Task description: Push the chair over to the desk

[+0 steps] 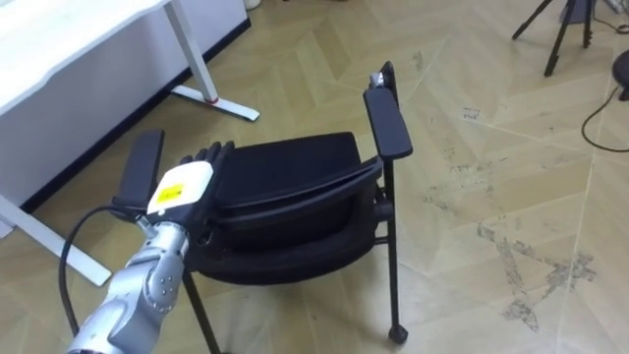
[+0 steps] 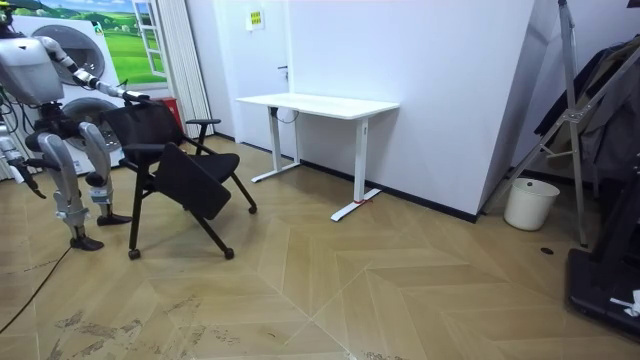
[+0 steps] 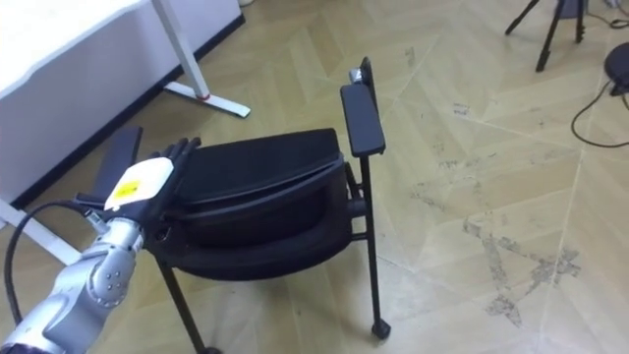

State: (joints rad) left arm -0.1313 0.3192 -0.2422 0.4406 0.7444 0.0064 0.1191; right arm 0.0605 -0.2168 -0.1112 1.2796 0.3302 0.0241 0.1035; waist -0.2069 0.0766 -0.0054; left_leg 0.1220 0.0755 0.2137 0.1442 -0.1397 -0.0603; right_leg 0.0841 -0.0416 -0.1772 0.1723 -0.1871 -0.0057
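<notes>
Left eye view: left hand (image 1: 182, 187), fingers flat, presses black wheeled armchair (image 1: 295, 169) at lower left; off-centre pushing may slew it.

Eye views: head cam, down, close over chair (image 1: 285, 172). Room view: far off; shares chair, desk (image 2: 320, 104).

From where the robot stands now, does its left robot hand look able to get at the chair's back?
Very likely yes: the left robot hand rests on the black chair, at the top of its back, with nothing between them. The white desk stands off to the side, out of the way.
</notes>
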